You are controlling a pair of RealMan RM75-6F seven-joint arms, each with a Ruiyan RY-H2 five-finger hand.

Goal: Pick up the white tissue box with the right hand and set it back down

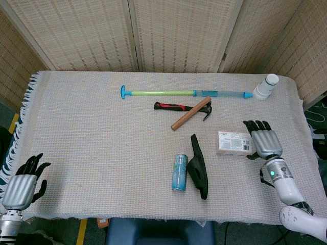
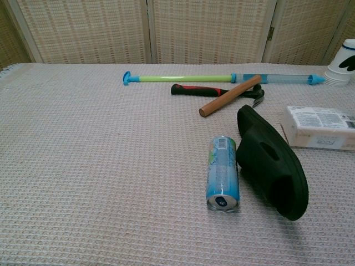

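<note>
Woven-cloth bench (image 1: 92, 138) | white tissue box (image 1: 234, 142) lies at your right hand's (image 1: 265, 141) 9 o'clock, just beside, long axis 3-to-9 | that hand empty, fingers spread | left hand (image 1: 23, 184) far off.

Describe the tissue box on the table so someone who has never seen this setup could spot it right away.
Start at the woven cloth table and look to its right half, beside the robot's right hand. The white tissue box lies flat there, right of the black slipper. It is the only pale rectangular block with small print on top.
</note>
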